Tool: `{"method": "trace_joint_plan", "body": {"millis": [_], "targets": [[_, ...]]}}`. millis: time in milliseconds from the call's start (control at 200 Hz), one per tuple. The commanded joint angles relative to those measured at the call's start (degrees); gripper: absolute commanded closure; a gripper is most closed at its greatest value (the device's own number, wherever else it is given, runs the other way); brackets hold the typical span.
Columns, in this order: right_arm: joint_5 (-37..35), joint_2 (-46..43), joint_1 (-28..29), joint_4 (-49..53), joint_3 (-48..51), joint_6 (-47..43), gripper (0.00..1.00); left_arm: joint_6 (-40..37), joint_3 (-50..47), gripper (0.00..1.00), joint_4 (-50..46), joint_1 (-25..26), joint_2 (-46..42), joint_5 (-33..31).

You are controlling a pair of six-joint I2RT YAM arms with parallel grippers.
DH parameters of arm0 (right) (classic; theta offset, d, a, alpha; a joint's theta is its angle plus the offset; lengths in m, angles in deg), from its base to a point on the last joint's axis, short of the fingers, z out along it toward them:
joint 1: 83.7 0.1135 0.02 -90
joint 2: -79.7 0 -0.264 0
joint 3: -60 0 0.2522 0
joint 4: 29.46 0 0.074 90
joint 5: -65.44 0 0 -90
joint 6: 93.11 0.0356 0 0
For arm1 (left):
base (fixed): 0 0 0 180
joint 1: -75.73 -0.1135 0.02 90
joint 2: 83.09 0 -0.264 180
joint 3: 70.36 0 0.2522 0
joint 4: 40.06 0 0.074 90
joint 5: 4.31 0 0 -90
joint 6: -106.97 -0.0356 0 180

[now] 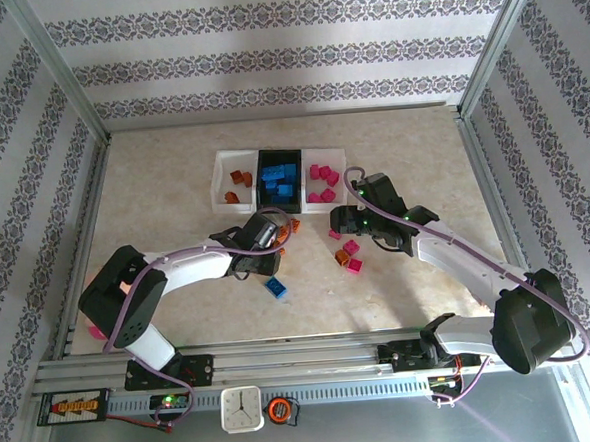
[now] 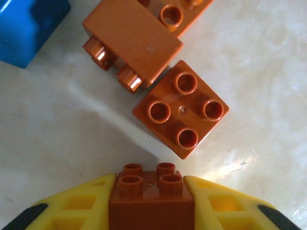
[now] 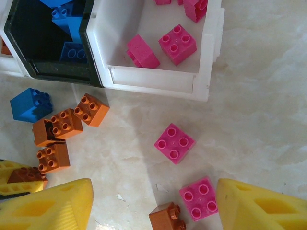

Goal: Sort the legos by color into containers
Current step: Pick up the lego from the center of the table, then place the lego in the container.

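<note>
Firmly clamped on an orange-brown brick [image 2: 151, 196], your left gripper [image 2: 151, 211] is down at the table [image 2: 72, 124], with a square orange brick [image 2: 181, 108] lying just ahead. Your right gripper [image 3: 153, 206] stands wide apart and empty over loose bricks, a pink brick [image 3: 198, 199] just beside one finger [image 3: 259, 206]. Beyond them, the black bin [image 3: 95, 57] and the white bin [image 3: 153, 79] holding pink bricks are cut off by the frame. Both grippers' fingers run out of the bottom edge.

crowded ahead of the left gripper [image 2: 150, 188]
orange bricks [image 2: 181, 109] lie just ahead of its tips; bare table [image 2: 53, 139] opens alongside.
</note>
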Motion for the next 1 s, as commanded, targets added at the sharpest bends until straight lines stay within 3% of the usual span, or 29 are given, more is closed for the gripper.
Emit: {"method": "trace_joint_plan", "body": {"millis": [0, 120, 285, 490, 765, 994], "targets": [[-1.0, -1.1, 0.1, 0.5, 0.9, -0.3, 0.32, 0.1, 0.3, 0.71, -1.1, 0.6, -3.6, -1.9], [-0.8, -1.4, 0.0, 0.4, 0.8, -0.3, 0.32, 0.1, 0.3, 0.72, -2.6, -1.5, -10.1, -3.1], [-0.6, -1.1, 0.1, 0.0, 1.1, 0.0, 0.32, -0.8, 4.6, 0.72, -2.5, -11.4, -12.9, -3.4], [-0.7, -1.3, 0.2, 0.0, 1.8, 0.4, 0.32, -2.0, 15.8, 0.72, -0.6, -19.5, -3.1, -6.6], [-0.5, -1.9, 0.2, 0.3, 2.7, 0.5, 0.32, -4.3, 30.5, 0.72, -4.1, -22.6, 11.3, -10.0], [1.6, -3.2, 0.7, -0.2, 3.1, -1.1, 0.29, -4.7, 35.6, 0.39, -6.0, -22.9, 14.1, -9.5]]}}
